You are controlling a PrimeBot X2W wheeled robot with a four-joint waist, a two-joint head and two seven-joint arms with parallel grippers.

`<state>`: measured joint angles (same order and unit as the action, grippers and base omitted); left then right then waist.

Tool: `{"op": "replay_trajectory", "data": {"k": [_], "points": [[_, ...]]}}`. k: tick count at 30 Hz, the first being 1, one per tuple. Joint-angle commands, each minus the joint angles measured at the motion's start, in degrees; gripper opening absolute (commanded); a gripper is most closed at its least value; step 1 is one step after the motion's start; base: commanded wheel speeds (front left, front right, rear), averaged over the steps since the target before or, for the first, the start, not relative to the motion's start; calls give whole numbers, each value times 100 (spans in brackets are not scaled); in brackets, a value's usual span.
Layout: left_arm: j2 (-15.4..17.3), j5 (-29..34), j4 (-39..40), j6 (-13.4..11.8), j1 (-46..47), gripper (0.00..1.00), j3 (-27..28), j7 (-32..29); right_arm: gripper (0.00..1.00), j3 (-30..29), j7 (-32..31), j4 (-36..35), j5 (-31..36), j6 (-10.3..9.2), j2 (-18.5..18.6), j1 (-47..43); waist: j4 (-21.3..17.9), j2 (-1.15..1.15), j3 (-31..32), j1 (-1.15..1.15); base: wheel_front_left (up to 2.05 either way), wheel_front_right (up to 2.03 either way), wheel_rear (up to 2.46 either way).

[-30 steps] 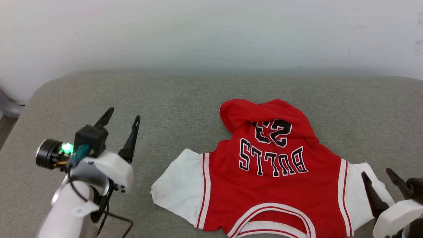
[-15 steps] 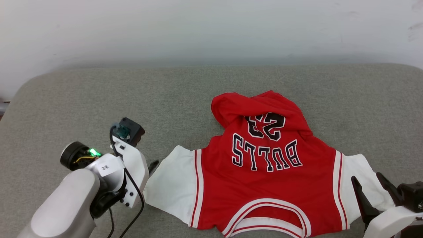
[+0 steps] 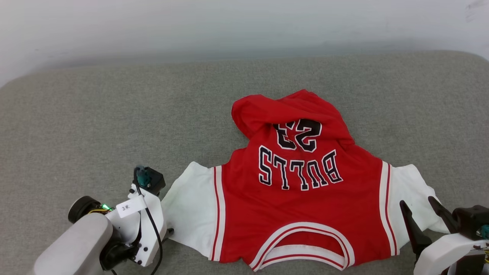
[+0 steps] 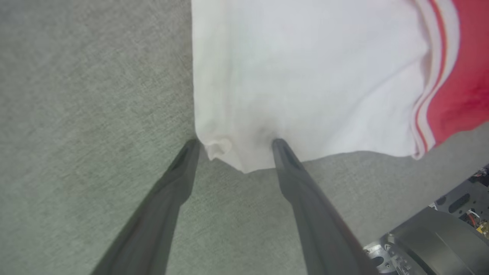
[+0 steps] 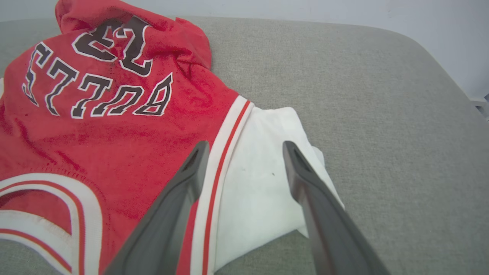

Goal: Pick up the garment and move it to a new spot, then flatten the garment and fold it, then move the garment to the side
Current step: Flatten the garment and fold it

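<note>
Nearest, the fingers of the left gripper [image 4: 235, 143] stand spread at the corner of one white sleeve [image 4: 305, 76]; those of the right gripper [image 5: 245, 145], likewise released, hover over the other. The garment [image 3: 301, 202] lies collar-near on the grey worktop [image 3: 114, 126], its hem [image 3: 282, 109] bunched beyond. It looks soft, light and limp, best pinched at the sleeve edges.

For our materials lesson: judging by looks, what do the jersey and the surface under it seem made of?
Jersey: seemingly soft, matte knit cloth; it creases and bunches.
Surface: probably woven grey upholstery fabric, matte; fine speckled weave, rounded padded-looking edge.
</note>
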<state>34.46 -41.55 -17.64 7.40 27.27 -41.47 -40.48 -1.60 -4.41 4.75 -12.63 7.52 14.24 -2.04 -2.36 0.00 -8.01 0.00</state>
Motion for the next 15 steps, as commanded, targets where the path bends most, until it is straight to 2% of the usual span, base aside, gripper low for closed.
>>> {"op": "replay_trajectory", "data": {"k": [1, 5, 6, 7, 8, 12, 15], "points": [[-28, -44, -91, 4, -40, 100, -63, 47, 100, 6, 35, 51, -58, -6, -30, 113, -43, 0, -75, 0, 0, 0, 0], [-100, -65, -351, 4, -112, 100, -398, 62, 100, 35, 86, 192, -86, -6, -34, 168, -75, 0, -138, 0, 0, 0, 0], [-102, -64, -395, 4, -124, 90, -472, 90, 100, 43, 100, 217, -95, -6, -28, 186, -80, 0, -144, 0, 0, 0, 0], [-113, -61, -419, 4, -112, 35, -507, 172, 100, 50, 110, 234, -103, -6, -21, 206, -83, 0, -148, 0, 0, 0, 0], [-129, -83, -455, 4, -96, 0, -515, 242, 100, 46, 110, 249, -107, -6, -11, 221, -85, 0, -143, 0, 0, 0, 0], [-91, -131, -484, 4, -22, 0, -494, 564, 100, 13, 123, 245, -78, -6, 85, 238, -73, 0, -30, 0, 0, 0, 0], [-15, -217, -440, -56, 10, 0, -249, 919, 100, 33, 79, 173, -41, -6, 277, 266, -67, 0, 79, 0, 0, 0, 0]]}}
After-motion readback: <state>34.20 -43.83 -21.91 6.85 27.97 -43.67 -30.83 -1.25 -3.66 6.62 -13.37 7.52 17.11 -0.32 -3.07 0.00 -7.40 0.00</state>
